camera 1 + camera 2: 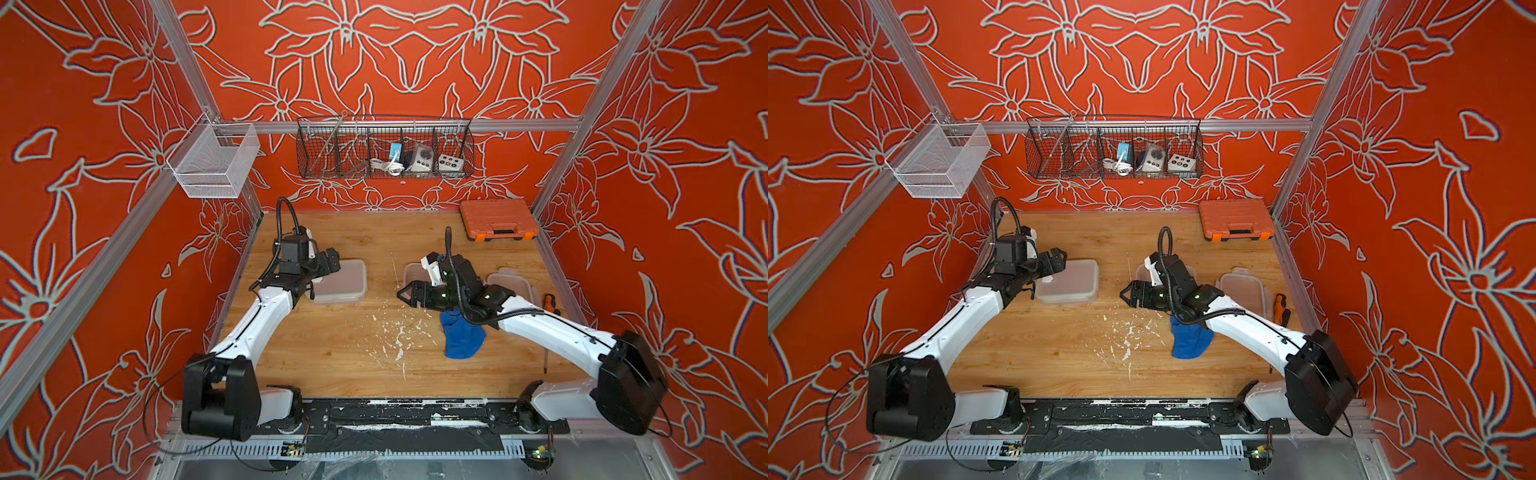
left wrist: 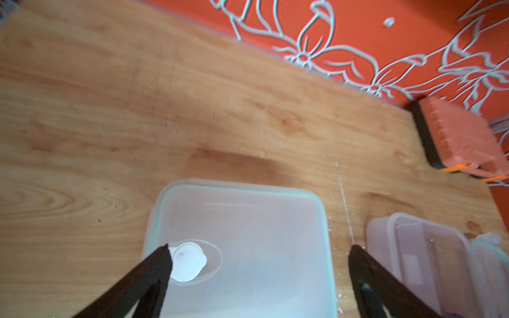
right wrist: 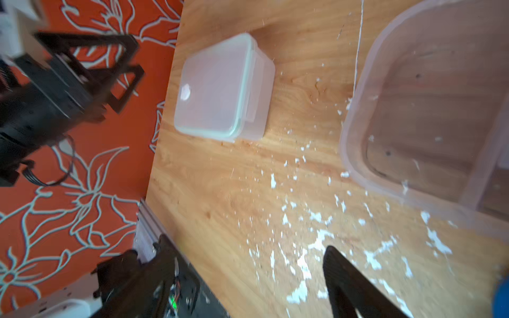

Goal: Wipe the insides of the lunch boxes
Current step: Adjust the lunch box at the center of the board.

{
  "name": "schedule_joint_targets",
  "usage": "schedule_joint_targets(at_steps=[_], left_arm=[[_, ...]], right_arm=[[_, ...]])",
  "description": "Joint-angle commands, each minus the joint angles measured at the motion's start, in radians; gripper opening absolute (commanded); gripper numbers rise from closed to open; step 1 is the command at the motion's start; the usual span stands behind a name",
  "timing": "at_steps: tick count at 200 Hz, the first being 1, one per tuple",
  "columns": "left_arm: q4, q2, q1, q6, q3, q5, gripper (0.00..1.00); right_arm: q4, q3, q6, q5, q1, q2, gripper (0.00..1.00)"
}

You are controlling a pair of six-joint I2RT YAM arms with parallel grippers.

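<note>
1. At the table's [image 1: 316, 365] near right, a blue cloth [image 1: 461, 340] lies crumpled, its far end hidden under the right arm.
2. White flecks [image 1: 399, 332] litter mid-table.
3. The right gripper [image 1: 405, 296] hovers empty with its fingers spread. Behind it the arm hides most of the open lunch box [image 1: 412, 270] (the wrist views show a divider and a few specks inside).
4. Left of centre, the lidded lunch box [image 1: 340, 282] is closed and its contents are unreadable. The left gripper [image 2: 260, 256] hangs above it, fingers wide apart.
5. A loose lid [image 1: 511, 282] by the right edge is half hidden.
6. An orange tool case [image 1: 496, 220] sits in the far right corner.
</note>
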Motion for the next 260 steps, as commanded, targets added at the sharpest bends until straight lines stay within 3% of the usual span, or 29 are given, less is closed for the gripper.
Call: schedule_joint_targets(at_steps=[1, 40, 78, 105, 174, 217, 260], left_arm=[[0.016, 0.042, 0.048, 0.022, 0.026, 0.0, 0.97], [0.056, 0.056, 0.076, 0.037, -0.05, -0.105, 0.98], [0.057, 0.121, 0.078, 0.017, -0.05, -0.041, 0.95], [0.037, 0.167, 0.078, -0.004, -0.047, -0.074, 0.94], [0.065, 0.149, 0.022, -0.097, -0.113, 0.0, 0.84], [0.111, 0.031, -0.059, -0.194, -0.237, -0.02, 0.84], [0.086, -0.1, -0.075, -0.219, -0.312, -0.046, 0.85]], right_arm=[[0.207, 0.019, 0.06, 0.081, 0.01, 0.072, 0.86], [0.395, 0.105, 0.124, 0.006, 0.034, 0.341, 0.84], [0.503, 0.202, 0.18, -0.003, 0.067, 0.518, 0.84], [0.568, 0.239, 0.24, -0.024, 0.067, 0.61, 0.84], [0.592, 0.284, 0.254, -0.042, 0.052, 0.652, 0.78], [0.674, 0.254, 0.316, -0.088, 0.01, 0.659, 0.72], [0.65, 0.261, 0.309, -0.101, -0.024, 0.658, 0.71]])
